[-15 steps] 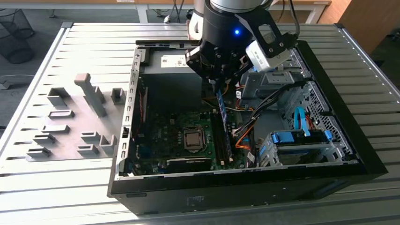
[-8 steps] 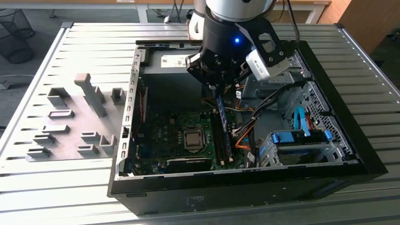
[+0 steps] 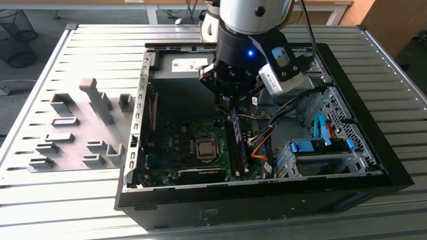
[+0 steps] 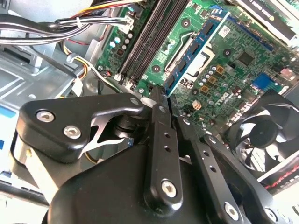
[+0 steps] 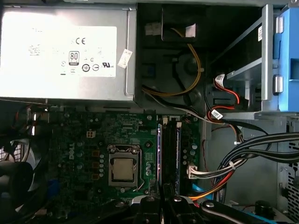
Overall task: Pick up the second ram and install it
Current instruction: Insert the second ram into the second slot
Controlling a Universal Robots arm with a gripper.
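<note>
My gripper [image 3: 230,99] reaches down into the open computer case [image 3: 131,165], shut on one end of the second ram [image 4: 194,49]. The second ram is a long blue stick with black chips. In the second wrist view it juts out from between the fingertips [image 4: 158,95] over the green motherboard [image 4: 233,70], beside the black memory slots [image 4: 147,42]. In the first wrist view the second ram [image 5: 159,154] is seen edge-on, running alongside the memory slots [image 5: 171,149], with the gripper [image 5: 161,203] just below it. In the exterior view the second ram [image 3: 237,145] hangs over the slot area.
The processor socket [image 5: 124,169] lies beside the slots, with a fan [image 4: 261,135] further off. Cable bundles [image 5: 238,163] and a blue drive cage [image 3: 320,147] crowd the case's other side. A silver power supply [image 5: 65,51] fills the back. Grey fixture blocks [image 3: 73,130] stand at the exterior view's left.
</note>
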